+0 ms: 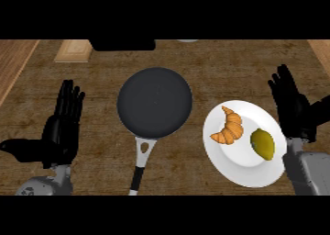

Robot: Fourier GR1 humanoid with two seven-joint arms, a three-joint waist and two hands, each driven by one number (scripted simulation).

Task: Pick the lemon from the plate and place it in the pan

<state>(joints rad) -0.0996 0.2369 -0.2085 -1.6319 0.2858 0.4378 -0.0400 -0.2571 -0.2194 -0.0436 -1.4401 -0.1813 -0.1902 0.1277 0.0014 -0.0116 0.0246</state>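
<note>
A yellow-green lemon (263, 143) lies on the right part of a white plate (239, 172), beside a croissant (228, 126). Left of the plate sits a black pan (155, 102), its white handle pointing toward me. My right hand (294, 110) is open with fingers straight, just right of the plate and a little beyond the lemon, not touching it. At the lower left my left hand (61, 131) rests open, fingers up, well left of the pan.
A light wooden board (74, 50) and a dark object (122, 44) lie at the counter's far edge. Lighter wood strips (8, 69) border the counter on both sides.
</note>
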